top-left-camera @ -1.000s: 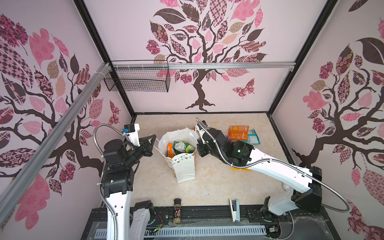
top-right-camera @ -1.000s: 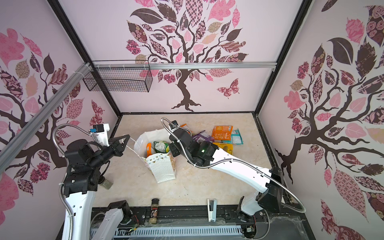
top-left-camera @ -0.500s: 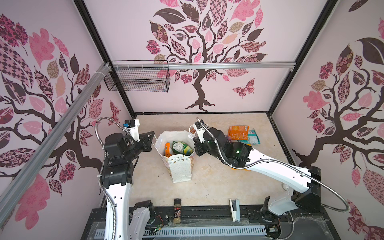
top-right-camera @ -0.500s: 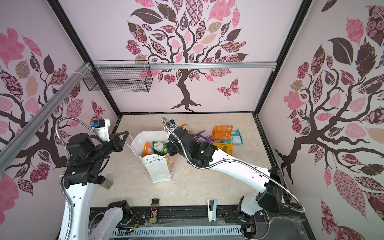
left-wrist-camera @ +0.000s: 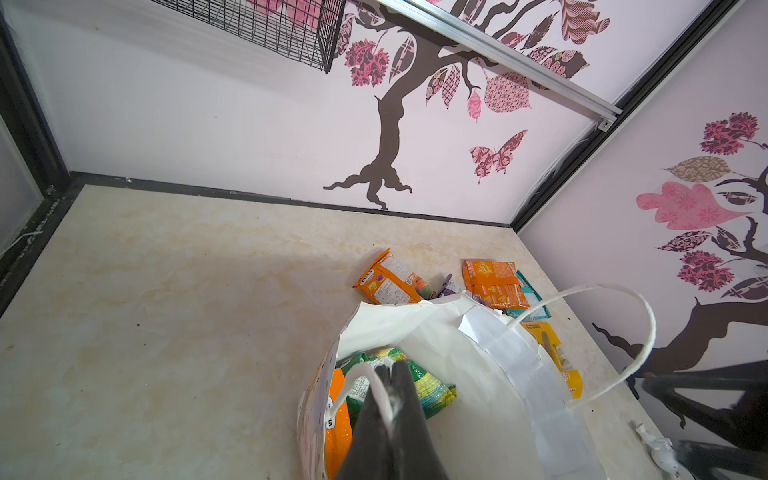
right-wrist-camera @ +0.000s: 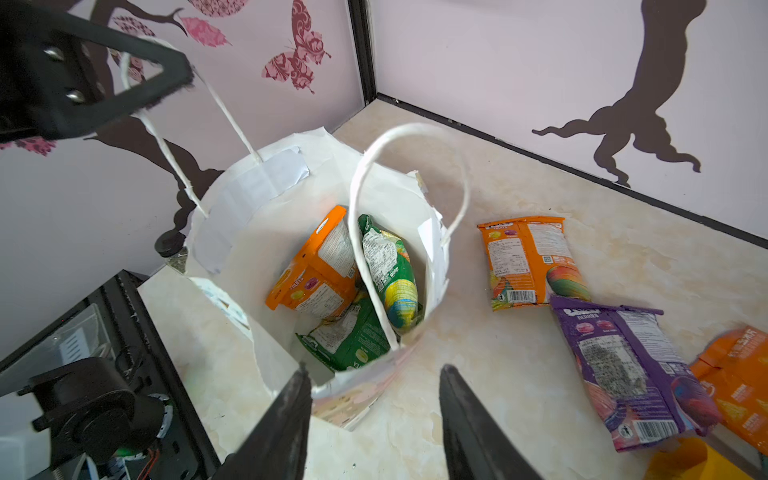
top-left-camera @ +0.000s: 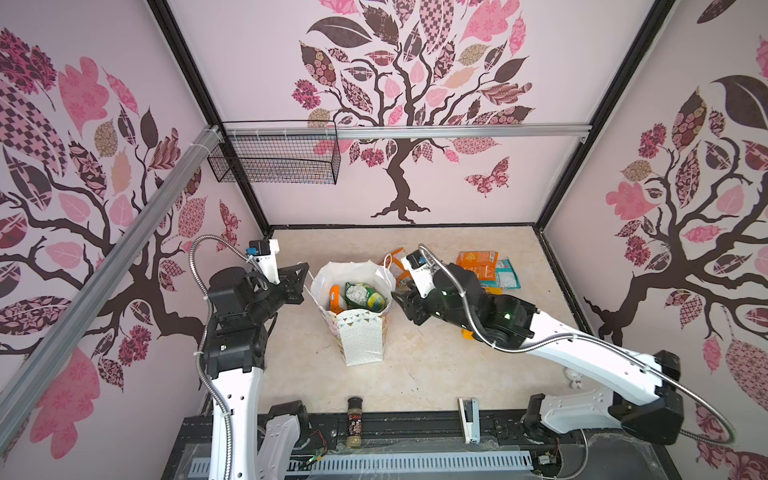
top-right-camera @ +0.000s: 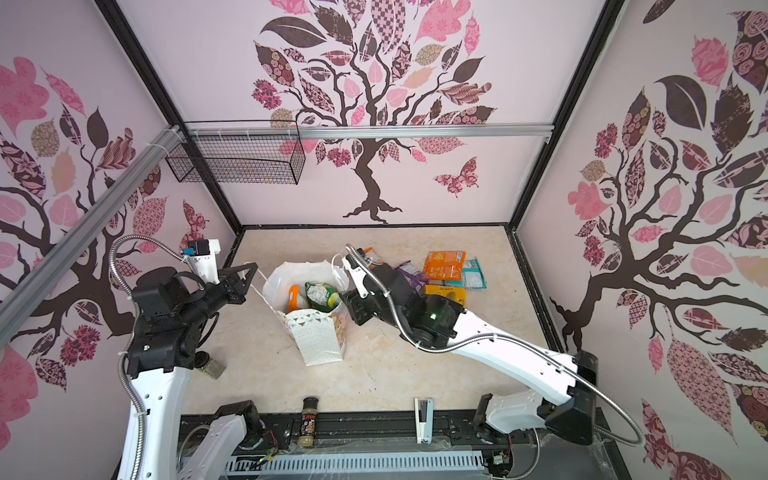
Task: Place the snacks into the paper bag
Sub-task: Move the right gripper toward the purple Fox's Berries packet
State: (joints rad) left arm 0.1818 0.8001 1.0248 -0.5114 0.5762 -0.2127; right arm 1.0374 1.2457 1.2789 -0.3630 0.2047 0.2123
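1. The handle [right-wrist-camera: 227,117] is pinched in the closed left fingers [left-wrist-camera: 395,411]; the paper bag [top-left-camera: 359,343] is held open.
2. The right fingers [right-wrist-camera: 286,419] are spread, empty; three snacks [right-wrist-camera: 328,270] are bagged.
3. Next, the purple packet [right-wrist-camera: 623,361] should be grasped.

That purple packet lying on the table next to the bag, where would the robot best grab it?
Probably from above, pinching the purple packet along its long edge nearer the paper bag. It lies flat, so the fingers cannot wrap it; bare table borders that edge, while an orange packet crowds the opposite one.
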